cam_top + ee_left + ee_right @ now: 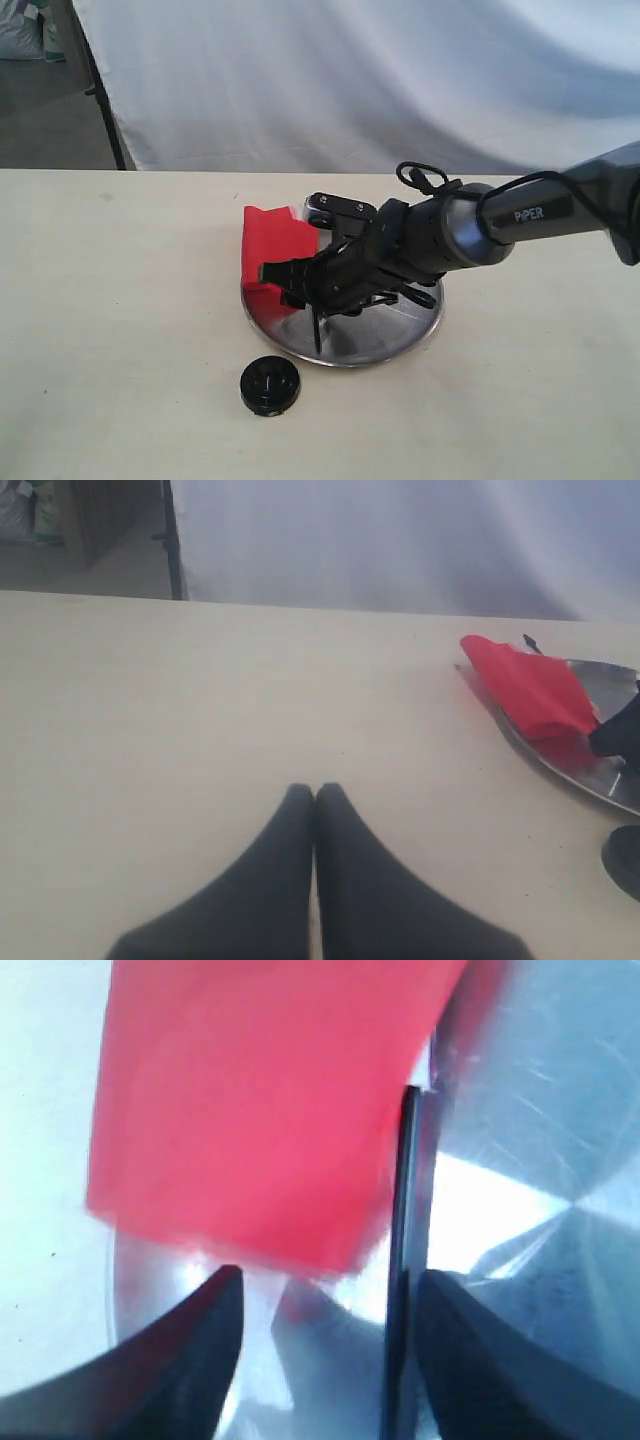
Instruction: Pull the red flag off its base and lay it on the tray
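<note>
The red flag [272, 245] is off the base, its cloth bunched over the left rim of the steel tray [405, 338] and its black stick [405, 1260] slanting down across the tray. My right gripper [290, 285] hovers low over the tray and is open [330, 1280]. The stick runs close along one finger while the other finger stands well apart from it. The black base [269, 385] sits alone on the table in front of the tray. My left gripper [315, 790] is shut on nothing above bare table, with the flag [530, 690] and tray [612, 685] off to its side.
The cream table [120, 330] spreads wide on all sides of the tray. A white cloth backdrop [350, 70] hangs behind the far edge, with a dark stand leg [105, 110] at the back left.
</note>
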Tool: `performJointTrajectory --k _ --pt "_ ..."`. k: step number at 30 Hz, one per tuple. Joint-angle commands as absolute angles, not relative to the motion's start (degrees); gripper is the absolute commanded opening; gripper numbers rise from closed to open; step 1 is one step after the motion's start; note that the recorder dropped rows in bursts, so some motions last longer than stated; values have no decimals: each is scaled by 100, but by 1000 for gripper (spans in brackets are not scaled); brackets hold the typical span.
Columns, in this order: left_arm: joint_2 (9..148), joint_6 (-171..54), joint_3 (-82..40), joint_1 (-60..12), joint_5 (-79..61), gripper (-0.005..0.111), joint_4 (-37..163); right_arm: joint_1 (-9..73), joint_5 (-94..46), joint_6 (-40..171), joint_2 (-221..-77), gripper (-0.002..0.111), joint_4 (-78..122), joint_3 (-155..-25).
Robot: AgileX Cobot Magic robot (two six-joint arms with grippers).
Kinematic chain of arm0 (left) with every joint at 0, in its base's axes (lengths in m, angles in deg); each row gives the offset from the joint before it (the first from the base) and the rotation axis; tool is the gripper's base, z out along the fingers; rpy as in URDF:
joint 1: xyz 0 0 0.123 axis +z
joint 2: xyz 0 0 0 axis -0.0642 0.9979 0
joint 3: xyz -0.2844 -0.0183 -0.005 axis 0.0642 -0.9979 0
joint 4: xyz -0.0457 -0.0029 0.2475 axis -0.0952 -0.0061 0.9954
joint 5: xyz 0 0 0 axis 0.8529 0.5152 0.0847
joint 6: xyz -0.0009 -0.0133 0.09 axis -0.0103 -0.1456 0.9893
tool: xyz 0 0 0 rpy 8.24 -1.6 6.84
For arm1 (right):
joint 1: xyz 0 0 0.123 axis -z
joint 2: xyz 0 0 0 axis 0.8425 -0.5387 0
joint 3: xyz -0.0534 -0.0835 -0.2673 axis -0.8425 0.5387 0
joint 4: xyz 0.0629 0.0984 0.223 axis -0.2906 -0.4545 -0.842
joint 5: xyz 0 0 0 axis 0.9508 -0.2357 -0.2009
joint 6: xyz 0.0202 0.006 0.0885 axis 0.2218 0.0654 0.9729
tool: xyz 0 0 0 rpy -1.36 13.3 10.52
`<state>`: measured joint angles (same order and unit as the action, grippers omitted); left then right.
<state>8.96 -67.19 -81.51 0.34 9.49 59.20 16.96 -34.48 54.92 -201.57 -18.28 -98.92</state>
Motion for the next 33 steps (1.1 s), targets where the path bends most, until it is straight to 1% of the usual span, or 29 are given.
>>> performJointTrajectory --k 1,4,8,10,12,13,14,16,22,29,33 --pt "879 -6729 -8169 39 932 0 5952 1797 -3604 5386 -20232 60 -1739 -9824" --pt "879 -6729 -8169 39 932 0 5952 1797 -3547 5255 -20059 60 -1739 -9824" --pt "879 -6729 -8169 39 932 0 5952 1797 -3934 4857 -19177 60 -1650 -9824" --pt "879 -6729 -8169 39 932 0 5952 1797 -4306 4844 -18614 53 -1366 -9824" --pt "879 -6729 -8169 39 932 0 5952 1797 -4930 4831 -17894 19 -960 -9824" --pt "879 -6729 -8169 39 932 0 5952 1785 -5098 4831 -17665 5 -887 -9768" --pt "879 -6729 -8169 39 932 0 5952 1761 -5191 4755 -17356 0 -887 -9619" --pt "879 -6729 -8169 39 932 0 5952 1674 -4970 4568 -16744 0 -858 -9175" --pt "879 -6729 -8169 39 932 0 5952 1113 -3520 4258 -15190 0 -843 -7403" --pt "879 -6729 -8169 39 932 0 5952 115 -741 4247 -13416 0 -843 -5072" --pt "879 -6729 -8169 39 932 0 5952 -305 -530 4247 -12507 0 -843 -4065"
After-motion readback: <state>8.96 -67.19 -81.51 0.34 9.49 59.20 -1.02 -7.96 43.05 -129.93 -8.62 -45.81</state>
